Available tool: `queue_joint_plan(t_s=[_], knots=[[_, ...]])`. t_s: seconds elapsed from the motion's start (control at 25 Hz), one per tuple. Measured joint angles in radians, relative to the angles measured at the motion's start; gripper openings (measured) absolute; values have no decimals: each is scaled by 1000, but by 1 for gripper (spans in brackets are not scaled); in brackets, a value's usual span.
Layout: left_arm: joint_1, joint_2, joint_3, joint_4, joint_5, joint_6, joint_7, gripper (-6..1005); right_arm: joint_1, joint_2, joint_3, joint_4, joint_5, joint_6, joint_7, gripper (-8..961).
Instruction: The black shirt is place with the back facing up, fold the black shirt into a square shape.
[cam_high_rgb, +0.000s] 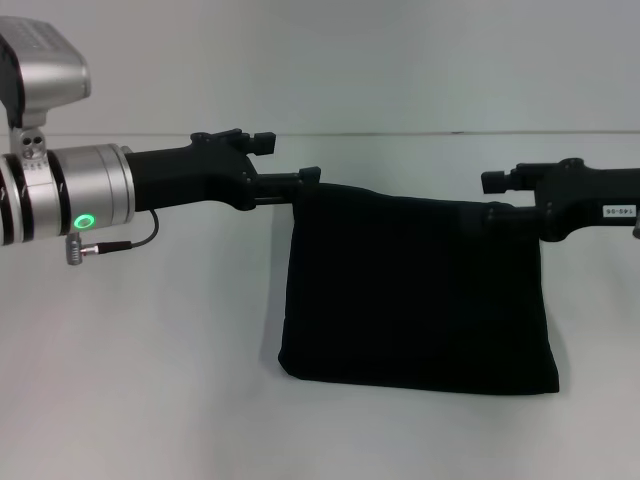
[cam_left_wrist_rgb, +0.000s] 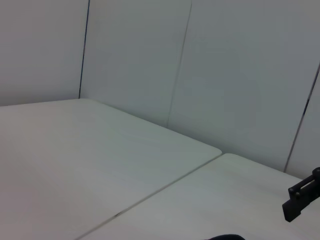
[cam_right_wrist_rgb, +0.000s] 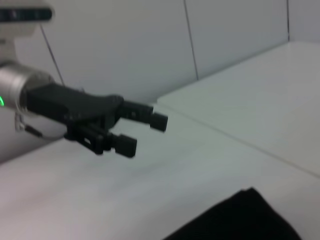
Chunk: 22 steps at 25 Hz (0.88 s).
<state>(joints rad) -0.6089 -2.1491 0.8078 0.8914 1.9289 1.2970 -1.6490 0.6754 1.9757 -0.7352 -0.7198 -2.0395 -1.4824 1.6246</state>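
Both black grippers, left (cam_high_rgb: 300, 190) and right (cam_high_rgb: 497, 213), are clamping the soft matte-black shirt's (cam_high_rgb: 415, 290) top corners, its folded body hanging below them.

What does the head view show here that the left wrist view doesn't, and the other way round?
Only the head view shows the matte-black soft fabric shirt as a whole, folded to a rough rectangle, with the left gripper at its far left corner and the right gripper at its far right corner. Unlike the head view, the left wrist view shows the pale wall panels behind the table. Both show the white tabletop; the left wrist view catches just a black sliver of fabric and part of the right gripper at its edges.
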Motion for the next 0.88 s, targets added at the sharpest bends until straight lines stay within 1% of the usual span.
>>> queue_joint_plan(t_s=[0.16,0.28,0.4,0.48,0.6,0.88], knots=[[9,-2,4,-11,3,5,66,852,11,11,-1,7,-36,16,-2,759],[14,-5,3,-37,-3,19,147,894,10,28,-2,9,-36,29,-15,761],[3,1,6,-66,8,44,167,908,5,37,-10,9,-37,40,-26,796],[-10,7,9,-84,34,61,169,908,0,38,-19,10,-37,43,-27,796],[-25,11,25,-91,84,68,143,908,-10,38,-28,13,-44,38,-27,796],[-30,5,45,-91,110,89,134,908,-21,39,-28,20,-49,35,-21,796]])
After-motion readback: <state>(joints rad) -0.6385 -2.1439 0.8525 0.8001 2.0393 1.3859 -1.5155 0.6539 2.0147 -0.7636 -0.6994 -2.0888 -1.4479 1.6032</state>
